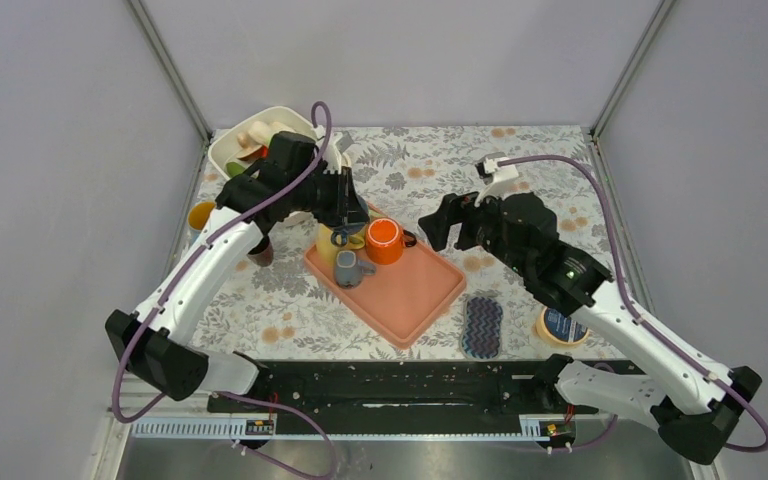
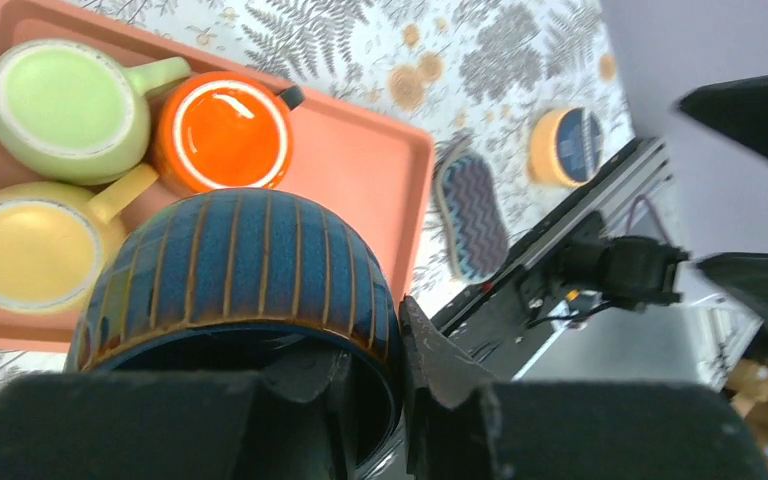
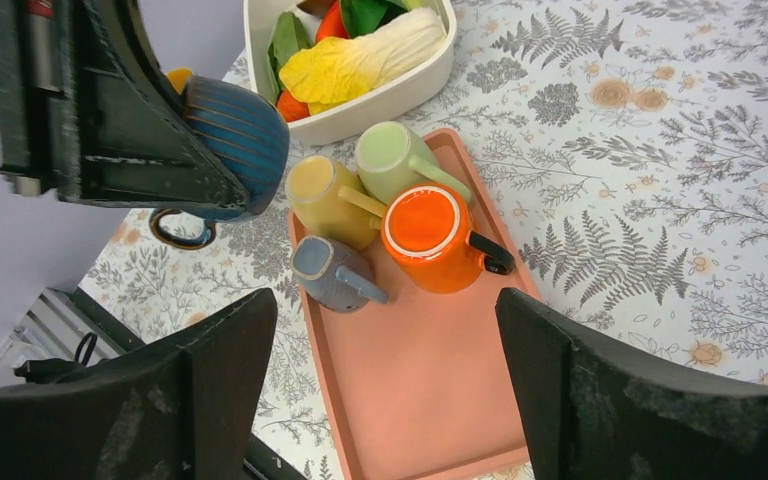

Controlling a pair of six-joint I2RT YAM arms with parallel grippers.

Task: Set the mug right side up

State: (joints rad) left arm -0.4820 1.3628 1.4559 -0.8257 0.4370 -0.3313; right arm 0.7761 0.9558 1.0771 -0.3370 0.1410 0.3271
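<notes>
**Rotating the lifted mug toward upright**

Step in hand, as judged: reorientation in the air. The left gripper [image 2: 382, 368] is clamped on the rim of the blue ribbed ceramic mug [image 2: 240, 255], one finger inside the mouth and one outside the wall. The mug hangs clear of the surface above the left end of the salmon-pink rectangular tray [image 2: 360, 150]. It lies roughly on its side, with the mouth toward the gripper and the handle hanging below.

Next move, as judged: roll the left wrist until the mouth faces up, then lower the mug onto a bare patch and release. The four smaller mugs crowd the tray's left end, so the set-down needs clearance.

The left arm reaches forward over the tray, wrist bent down. The right gripper [image 3: 390, 385] hovers over the tray's right part, fingers spread wide and holding nothing.
</notes>
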